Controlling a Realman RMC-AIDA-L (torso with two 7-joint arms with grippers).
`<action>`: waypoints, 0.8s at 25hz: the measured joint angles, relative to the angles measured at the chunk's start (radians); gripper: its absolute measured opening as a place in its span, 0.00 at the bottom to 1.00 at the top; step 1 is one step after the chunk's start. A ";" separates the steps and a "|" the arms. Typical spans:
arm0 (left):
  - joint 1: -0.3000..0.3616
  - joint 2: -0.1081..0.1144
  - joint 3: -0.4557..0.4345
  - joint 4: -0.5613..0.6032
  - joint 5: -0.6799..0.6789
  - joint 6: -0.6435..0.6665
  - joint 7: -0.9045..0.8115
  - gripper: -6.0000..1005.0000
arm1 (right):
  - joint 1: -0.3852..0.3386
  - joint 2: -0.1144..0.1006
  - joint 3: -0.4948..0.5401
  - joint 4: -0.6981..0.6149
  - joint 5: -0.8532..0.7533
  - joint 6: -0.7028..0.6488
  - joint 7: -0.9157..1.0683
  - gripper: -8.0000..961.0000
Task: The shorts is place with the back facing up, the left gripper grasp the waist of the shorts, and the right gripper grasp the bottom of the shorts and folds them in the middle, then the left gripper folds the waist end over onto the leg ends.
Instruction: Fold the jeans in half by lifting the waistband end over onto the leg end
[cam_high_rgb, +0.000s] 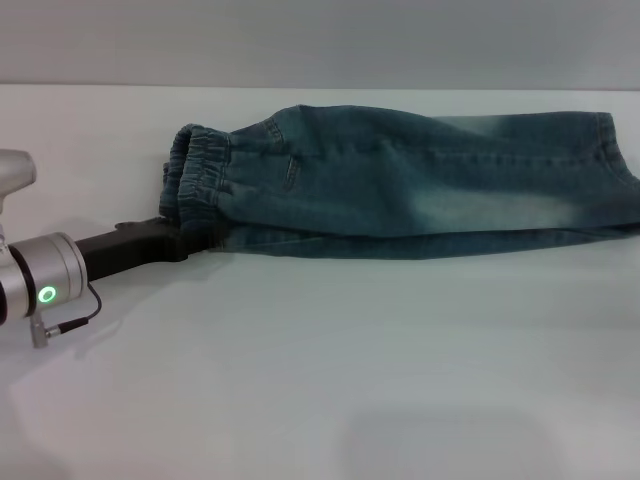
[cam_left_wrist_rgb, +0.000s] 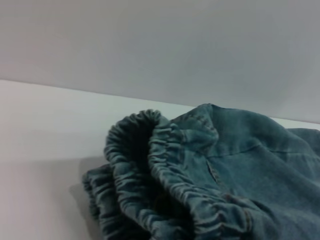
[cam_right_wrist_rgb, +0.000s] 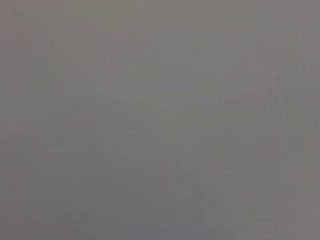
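One arm was at work from the head view: the left gripper (cam_high_rgb: 178, 243) reached in low from the left, its tips tucked under the waist of the shorts (cam_high_rgb: 196, 175), so I couldn't tell whether it was closed. The shorts (cam_high_rgb: 420, 185) lay folded lengthwise across the white surface (cam_high_rgb: 330, 370), leg ends (cam_high_rgb: 612, 170) at the right. From the left wrist, the ruffled waistband filled the foreground. The right wrist showed only blank grey.

Silver wrist (cam_high_rgb: 45, 275) — green light, black arm
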 joint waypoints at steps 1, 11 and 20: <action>0.000 0.000 0.000 0.000 0.000 0.000 0.000 0.76 | 0.000 0.000 0.002 0.000 0.000 0.001 -0.001 0.55; -0.015 0.001 -0.007 -0.017 -0.003 -0.061 -0.037 0.47 | 0.012 -0.001 0.003 0.001 0.000 0.006 -0.005 0.55; -0.016 0.002 -0.017 -0.009 -0.017 -0.073 -0.037 0.08 | 0.019 -0.002 0.004 0.001 0.000 0.017 -0.006 0.55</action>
